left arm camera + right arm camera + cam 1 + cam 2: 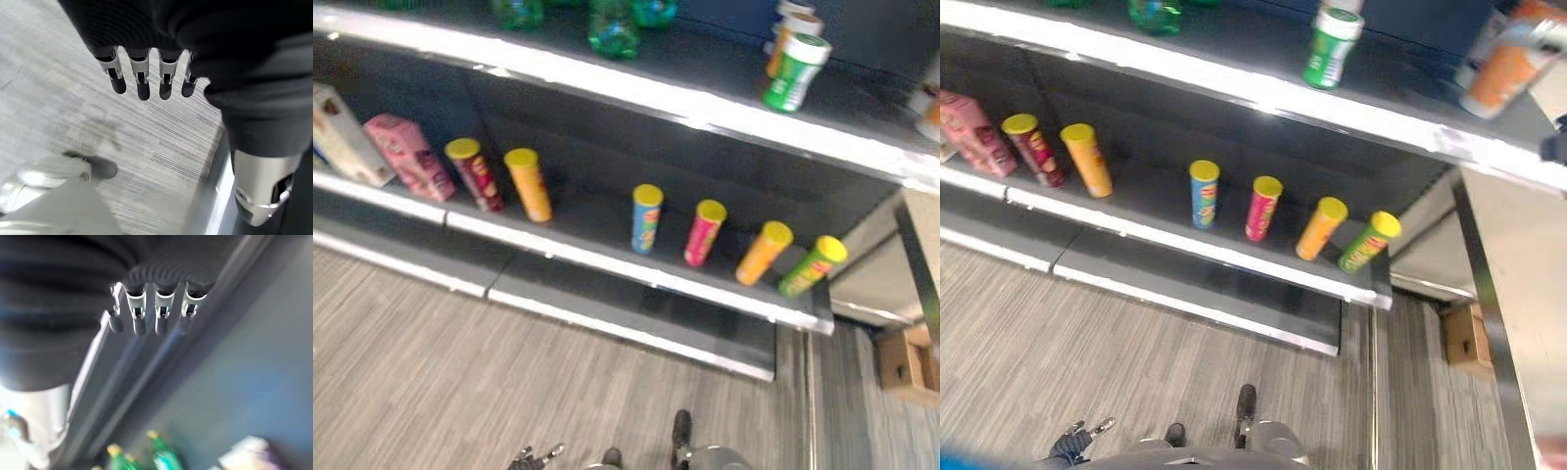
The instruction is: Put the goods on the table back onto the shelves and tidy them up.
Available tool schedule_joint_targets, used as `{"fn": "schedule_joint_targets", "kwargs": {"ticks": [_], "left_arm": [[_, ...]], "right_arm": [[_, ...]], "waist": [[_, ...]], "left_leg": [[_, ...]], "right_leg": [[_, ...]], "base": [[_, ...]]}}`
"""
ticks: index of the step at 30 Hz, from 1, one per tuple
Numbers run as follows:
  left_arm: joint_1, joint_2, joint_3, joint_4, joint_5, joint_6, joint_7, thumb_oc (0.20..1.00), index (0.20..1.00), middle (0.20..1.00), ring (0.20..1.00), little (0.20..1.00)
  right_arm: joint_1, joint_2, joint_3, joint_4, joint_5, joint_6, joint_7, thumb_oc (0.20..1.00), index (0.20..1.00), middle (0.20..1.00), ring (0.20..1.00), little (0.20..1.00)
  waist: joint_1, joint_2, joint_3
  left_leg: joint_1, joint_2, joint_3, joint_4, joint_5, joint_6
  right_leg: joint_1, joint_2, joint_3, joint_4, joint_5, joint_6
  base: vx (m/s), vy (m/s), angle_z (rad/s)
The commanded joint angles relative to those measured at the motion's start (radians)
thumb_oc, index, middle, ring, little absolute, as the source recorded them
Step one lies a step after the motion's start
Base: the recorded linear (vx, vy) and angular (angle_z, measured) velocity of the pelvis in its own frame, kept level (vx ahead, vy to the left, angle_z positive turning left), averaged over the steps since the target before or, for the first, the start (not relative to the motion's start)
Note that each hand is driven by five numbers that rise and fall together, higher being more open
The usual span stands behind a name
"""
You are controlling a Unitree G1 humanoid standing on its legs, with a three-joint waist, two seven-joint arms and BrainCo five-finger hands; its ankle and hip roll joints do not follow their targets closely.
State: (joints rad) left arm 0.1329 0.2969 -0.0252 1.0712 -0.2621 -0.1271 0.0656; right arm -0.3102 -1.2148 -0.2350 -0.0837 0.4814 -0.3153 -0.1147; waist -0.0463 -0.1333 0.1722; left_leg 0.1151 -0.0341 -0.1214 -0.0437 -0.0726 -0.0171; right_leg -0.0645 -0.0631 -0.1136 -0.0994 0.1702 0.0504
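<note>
Cans are standing in a row on the lower shelf [607, 257]; each one is wearing a yellow lid; from the robot's left they are a dark red can [478, 175], an orange can [529, 184], a blue can [646, 218], a pink can [704, 233], another orange can [764, 252] and a green can [813, 265]; the first two are standing close together, and a gap is sitting between them and the other four. A pink box [408, 156] and a white box [344, 135] are standing at the left end of that shelf, just beside the dark red can. Green bottles [613, 26] are standing on the upper shelf [705, 106]; a green tub with a white lid [795, 71] is standing further to the right on it, with an orange tub [783, 39] just behind. A cardboard box [906, 362] is sitting on the grey floor [431, 372] at the right, past the end of the shelves.

The left hand [142, 78] is hanging low over the floor; its fingers are sticking out straight and are holding nothing. The right hand [146, 313] is hanging up near the shelf edge with the green bottles showing past it; its fingers are straight too, and nothing is in them.
</note>
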Motion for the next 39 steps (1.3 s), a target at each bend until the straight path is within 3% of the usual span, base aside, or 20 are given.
{"fn": "schedule_joint_targets", "kwargs": {"ticks": [1, 6, 9, 11, 14, 18, 20, 24, 29, 31, 39], "left_arm": [[-0.058, 0.060, -0.029, 0.034, 0.055, -0.024, -0.005, 1.000, 1.000, 1.000, 1.000, 1.000], [-0.074, 0.077, -0.051, -0.057, 0.065, -0.035, -0.012, 1.000, 1.000, 1.000, 1.000, 1.000], [-0.076, 0.095, -0.052, -0.083, 0.068, -0.036, -0.016, 1.000, 1.000, 1.000, 1.000, 1.000], [-0.065, 0.122, -0.042, -0.104, 0.068, -0.032, -0.020, 1.000, 1.000, 1.000, 1.000, 1.000], [-0.058, 0.124, -0.040, -0.105, 0.071, -0.029, -0.019, 1.000, 1.000, 1.000, 1.000, 1.000], [-0.057, 0.119, -0.038, -0.094, 0.080, -0.027, -0.019, 1.000, 1.000, 1.000, 1.000, 1.000], [-0.061, 0.112, -0.027, -0.090, 0.085, -0.022, -0.017, 1.000, 1.000, 1.000, 1.000, 1.000], [-0.060, 0.105, -0.028, -0.092, 0.089, -0.019, -0.015, 1.000, 1.000, 1.000, 1.000, 1.000], [-0.070, 0.096, -0.025, -0.076, 0.097, -0.018, -0.017, 1.000, 1.000, 1.000, 1.000, 1.000], [-0.071, 0.083, -0.033, -0.091, 0.098, -0.017, -0.018, 1.000, 1.000, 1.000, 1.000, 1.000], [-0.057, 0.050, -0.070, -0.099, 0.128, -0.006, -0.047, 1.000, 1.000, 1.000, 1.000, 1.000]], "right_arm": [[-0.197, -0.005, -0.001, 0.056, -0.085, -0.026, -0.047, 1.000, 1.000, 1.000, 1.000, 1.000], [-0.151, 0.046, -0.020, -0.039, -0.183, -0.022, -0.069, 1.000, 1.000, 1.000, 1.000, 1.000], [-0.163, 0.050, -0.004, -0.049, -0.195, -0.016, -0.067, 1.000, 1.000, 1.000, 1.000, 1.000], [-0.197, 0.005, 0.024, -0.041, -0.216, -0.015, -0.080, 1.000, 1.000, 1.000, 1.000, 1.000], [-0.221, -0.023, 0.042, -0.015, -0.218, -0.009, -0.087, 1.000, 1.000, 1.000, 1.000, 1.000], [-0.188, -0.019, 0.013, -0.015, -0.231, -0.003, -0.091, 1.000, 1.000, 1.000, 1.000, 1.000], [-0.121, -0.006, -0.052, -0.032, -0.256, 0.006, -0.105, 1.000, 1.000, 1.000, 1.000, 1.000], [-0.047, 0.000, -0.113, -0.042, -0.271, 0.013, -0.115, 1.000, 1.000, 1.000, 1.000, 1.000], [0.054, 0.034, -0.210, -0.052, -0.274, 0.016, -0.121, 1.000, 1.000, 1.000, 1.000, 1.000], [0.123, 0.054, -0.284, -0.060, -0.262, 0.016, -0.131, 1.000, 1.000, 1.000, 1.000, 1.000], [0.238, 0.149, -0.380, -0.032, -0.202, 0.023, -0.129, 1.000, 1.000, 1.000, 1.000, 1.000]], "waist": [[0.025, -0.018, -0.025], [-0.016, -0.005, 0.009], [-0.015, 0.002, 0.037], [-0.003, 0.024, 0.048], [0.007, 0.025, 0.023], [0.013, 0.013, -0.002], [0.002, -0.005, -0.017], [-0.003, -0.013, -0.024], [-0.016, -0.011, -0.031], [-0.038, 0.005, -0.038], [-0.077, 0.054, -0.042]], "left_leg": [[-0.034, 0.039, 0.055, 0.024, -0.071, -0.024], [-0.039, 0.021, 0.108, 0.048, -0.085, 0.006], [-0.053, 0.031, 0.154, 0.077, -0.088, 0.015], [-0.085, 0.067, 0.220, 0.103, -0.080, 0.019], [-0.114, 0.089, 0.260, 0.109, -0.070, 0.014], [-0.130, 0.101, 0.296, 0.119, -0.075, 0.007], [-0.138, 0.113, 0.330, 0.136, -0.086, -0.004], [-0.124, 0.128, 0.359, 0.139, -0.089, -0.019], [-0.103, 0.148, 0.370, 0.128, -0.077, -0.042], [-0.083, 0.171, 0.371, 0.110, -0.064, -0.060], [-0.050, 0.207, 0.379, 0.085, -0.039, -0.089]], "right_leg": [[0.054, -0.069, 0.022, 0.098, -0.184, 0.138], [-0.024, -0.061, 0.129, 0.154, -0.140, 0.171], [-0.071, -0.054, 0.144, 0.206, -0.135, 0.186], [-0.044, -0.098, 0.056, 0.251, -0.179, 0.160], [-0.008, -0.150, 0.000, 0.235, -0.168, 0.155], [0.034, -0.194, -0.043, 0.194, -0.114, 0.174], [0.038, -0.220, -0.079, 0.133, -0.055, 0.195], [0.052, -0.202, -0.092, 0.076, -0.039, 0.205], [0.070, -0.174, -0.104, 0.047, -0.091, 0.195], [0.081, -0.152, -0.105, 0.045, -0.129, 0.179], [0.105, -0.112, -0.098, 0.040, -0.185, 0.147]], "base": [[-0.04, 0.134, -0.59], [-0.08, 0.139, -0.75], [-0.14, 0.066, -0.69], [-0.29, 0.063, -1.47], [-0.13, -0.036, -0.97], [-0.02, -0.087, -0.51], [0.04, -0.228, -0.55], [0.04, -0.169, -0.60], [0.05, -0.123, -0.19], [0.07, -0.155, -0.01], [0.03, -0.074, 0.00]]}}
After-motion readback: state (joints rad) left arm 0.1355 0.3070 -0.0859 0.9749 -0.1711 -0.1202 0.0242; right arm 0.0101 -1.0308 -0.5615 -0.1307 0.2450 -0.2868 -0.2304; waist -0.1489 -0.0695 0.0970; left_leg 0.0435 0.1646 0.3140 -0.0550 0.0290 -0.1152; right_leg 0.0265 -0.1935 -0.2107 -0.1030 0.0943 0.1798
